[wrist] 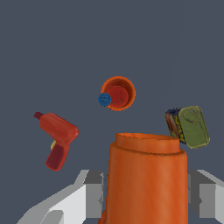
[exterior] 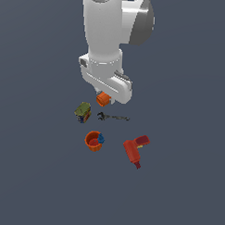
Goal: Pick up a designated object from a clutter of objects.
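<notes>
Small orange cylinder (wrist: pixel 148 179) held upright between the two grey fingers (wrist: pixel 89 194) of the gripper (exterior: pixel 105 98), jaws clenched on its sides, one finger at each flank in the wrist view. In the exterior view, cylinder (exterior: pixel 102 99) tucked just under the white arm (exterior: pixel 110 40), at the far edge of the clutter; impossible to tell whether touching the grey floor (exterior: pixel 185 191) or raised off it. Nearer than the cylinder, toward the exterior view's left, a green-orange box (exterior: pixel 82 112); just right of the box, a thin dark wrench (exterior: pixel 112 117) lying flat. Nearer still, an orange cup (exterior: pixel 93 141) with a blue piece (exterior: pixel 101 139) at its rim, and to the exterior view's right of the cup, well apart from it, a red drill (exterior: pixel 135 149) lying on its side. Same cup (wrist: pixel 118 93), blue piece (wrist: pixel 104 99), drill (wrist: pixel 57 139) and box (wrist: pixel 188 127) visible beyond the cylinder in the wrist view.
</notes>
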`<state>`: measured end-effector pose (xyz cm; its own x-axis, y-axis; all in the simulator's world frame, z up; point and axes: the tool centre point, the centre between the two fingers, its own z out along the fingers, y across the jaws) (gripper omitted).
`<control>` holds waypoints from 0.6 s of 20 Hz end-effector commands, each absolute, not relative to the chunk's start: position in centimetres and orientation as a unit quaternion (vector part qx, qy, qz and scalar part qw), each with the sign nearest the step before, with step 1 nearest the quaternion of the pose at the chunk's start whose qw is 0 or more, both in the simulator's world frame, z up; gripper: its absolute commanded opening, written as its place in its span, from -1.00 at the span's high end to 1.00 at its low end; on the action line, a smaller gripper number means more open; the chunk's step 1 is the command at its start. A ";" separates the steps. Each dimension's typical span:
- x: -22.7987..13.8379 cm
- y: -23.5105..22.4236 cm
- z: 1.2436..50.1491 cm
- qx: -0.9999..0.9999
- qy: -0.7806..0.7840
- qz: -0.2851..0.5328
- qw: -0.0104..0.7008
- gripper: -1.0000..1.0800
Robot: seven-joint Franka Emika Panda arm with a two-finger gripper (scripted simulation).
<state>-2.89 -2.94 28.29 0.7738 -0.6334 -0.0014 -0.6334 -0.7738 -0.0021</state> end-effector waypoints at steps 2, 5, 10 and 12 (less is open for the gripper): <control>-2.3 -4.5 31.8 -0.942 0.336 0.000 0.001 1.00; -1.7 -5.8 34.7 -0.942 0.336 0.000 0.001 1.00; -0.9 -7.6 38.7 -0.942 0.336 0.000 0.001 1.00; -0.6 -8.1 40.0 -0.942 0.336 0.000 0.000 1.00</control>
